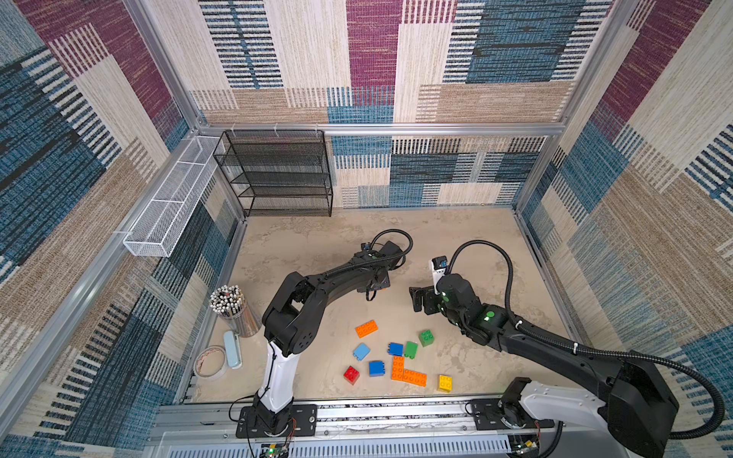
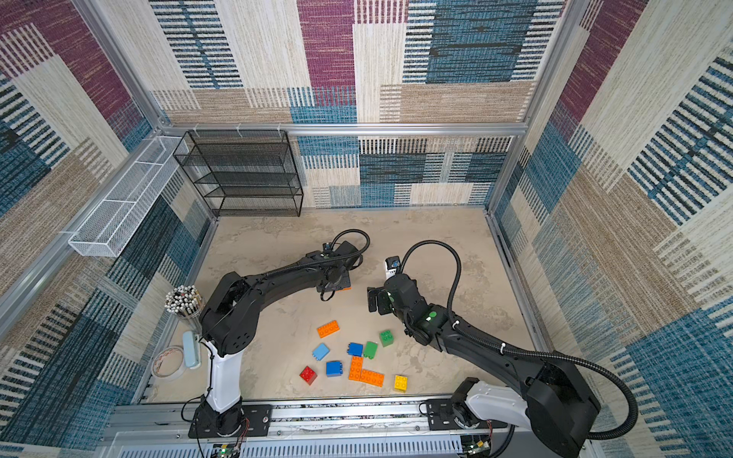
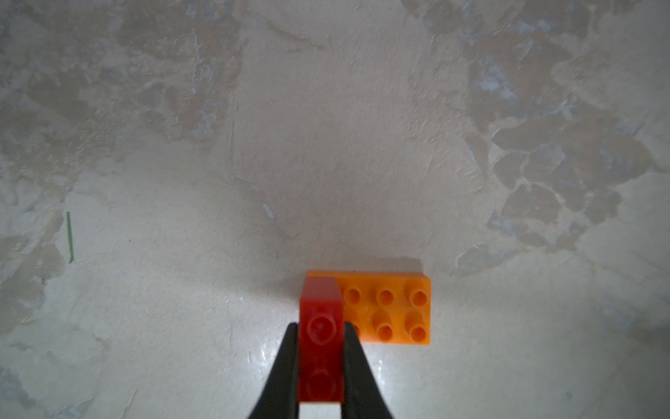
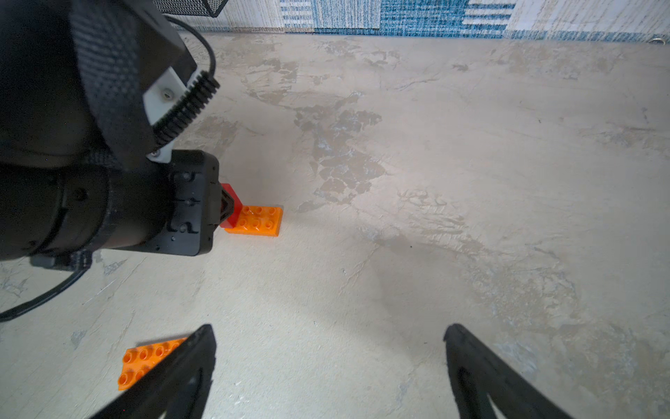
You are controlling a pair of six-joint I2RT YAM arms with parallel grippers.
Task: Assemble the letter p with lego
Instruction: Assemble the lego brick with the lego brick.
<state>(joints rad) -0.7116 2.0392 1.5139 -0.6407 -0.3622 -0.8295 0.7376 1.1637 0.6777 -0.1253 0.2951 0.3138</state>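
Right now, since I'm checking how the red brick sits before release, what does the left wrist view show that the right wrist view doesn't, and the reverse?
Only the left wrist view: both sides of the grip on the red brick, and a thin green mark on the table. Only the right wrist view: the right tool, open and empty, a second orange brick, and the back wall. Both: the left tool holding the red brick over one end of an orange brick lying studs up; whether it is pressed home, neither shows.

Both top views look steeply down on the whole desk [image 1: 317, 246]; the wrist views sit low and close, sharing one orange brick [image 3: 395, 308].
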